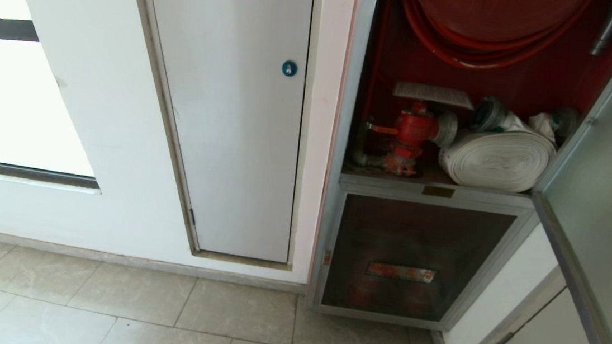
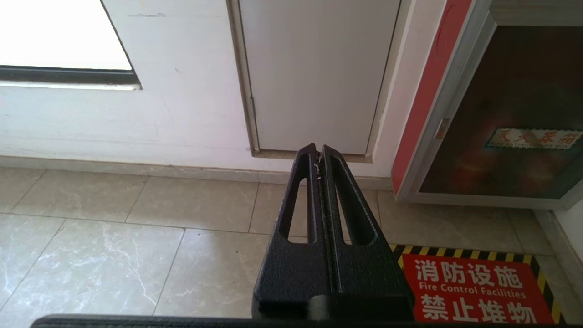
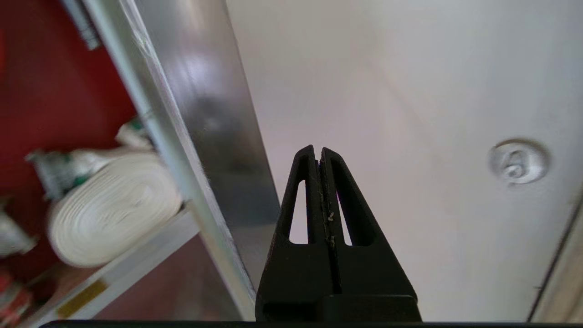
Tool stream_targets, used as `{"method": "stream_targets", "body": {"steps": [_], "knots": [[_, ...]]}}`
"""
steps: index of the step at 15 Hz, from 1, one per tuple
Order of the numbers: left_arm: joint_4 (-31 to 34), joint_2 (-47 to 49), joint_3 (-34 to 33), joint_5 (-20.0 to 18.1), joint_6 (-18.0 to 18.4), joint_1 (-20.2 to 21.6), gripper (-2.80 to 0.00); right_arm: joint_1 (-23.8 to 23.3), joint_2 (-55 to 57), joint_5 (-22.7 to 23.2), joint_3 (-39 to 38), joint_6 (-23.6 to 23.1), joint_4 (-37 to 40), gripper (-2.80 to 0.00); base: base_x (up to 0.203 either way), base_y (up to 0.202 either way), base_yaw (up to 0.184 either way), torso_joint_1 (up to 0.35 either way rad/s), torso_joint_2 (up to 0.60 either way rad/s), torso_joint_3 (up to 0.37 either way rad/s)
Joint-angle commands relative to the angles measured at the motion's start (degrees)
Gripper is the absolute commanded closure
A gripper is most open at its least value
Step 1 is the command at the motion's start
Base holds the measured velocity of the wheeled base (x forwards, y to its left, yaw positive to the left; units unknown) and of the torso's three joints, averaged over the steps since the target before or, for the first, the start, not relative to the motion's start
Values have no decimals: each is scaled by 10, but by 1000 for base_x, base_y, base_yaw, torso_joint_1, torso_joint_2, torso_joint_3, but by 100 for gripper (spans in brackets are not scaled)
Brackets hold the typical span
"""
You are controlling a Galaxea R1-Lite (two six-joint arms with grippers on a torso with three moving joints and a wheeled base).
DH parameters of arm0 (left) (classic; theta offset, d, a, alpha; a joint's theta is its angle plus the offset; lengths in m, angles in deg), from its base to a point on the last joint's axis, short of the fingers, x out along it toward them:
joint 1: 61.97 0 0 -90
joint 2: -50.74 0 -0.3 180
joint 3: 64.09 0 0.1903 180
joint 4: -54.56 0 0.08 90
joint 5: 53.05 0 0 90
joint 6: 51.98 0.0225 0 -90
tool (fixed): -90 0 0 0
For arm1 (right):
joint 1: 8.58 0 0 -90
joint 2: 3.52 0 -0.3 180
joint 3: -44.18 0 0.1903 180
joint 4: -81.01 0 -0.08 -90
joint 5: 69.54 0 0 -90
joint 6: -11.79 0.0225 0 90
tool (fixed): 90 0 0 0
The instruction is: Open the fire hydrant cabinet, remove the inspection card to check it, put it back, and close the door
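Fire hydrant cabinet [image 1: 517, 80] with its door [image 1: 608, 184] swung open at 3 o'clock of the head view. The inspection card [image 1: 431, 94] lies atop the red valve [image 1: 411, 131], just beside the white rolled hose [image 1: 501, 160] and below the hose reel [image 1: 489, 21]. Neither arm appears in the head view. The right tool [image 3: 320, 152] has its tips pressed together on nothing and points past the door's silver frame edge [image 3: 200, 136], with the hose at 9 o'clock in its own view. The left tool [image 2: 318, 150] is likewise closed and empty, parked low over the floor tiles [image 2: 114, 255] towards the white panel door [image 2: 314, 73]. Judged step: opening looks done and card retrieval is not in hand. The next move calls for pushing the door shut with the closed right tool from its outer side.
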Motion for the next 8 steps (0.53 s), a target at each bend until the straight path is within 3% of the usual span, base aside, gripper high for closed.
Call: {"method": "stream_targets", "body": {"steps": [1, 8], "knots": [[0, 1, 0, 0, 0, 0, 0, 23, -4, -2, -8, 0, -2, 0, 0, 0, 0, 0, 0, 0], [0, 1, 1, 0, 0, 0, 0, 121, -9, -2, -12, 0, -1, 0, 0, 0, 0, 0, 0, 0]]}}
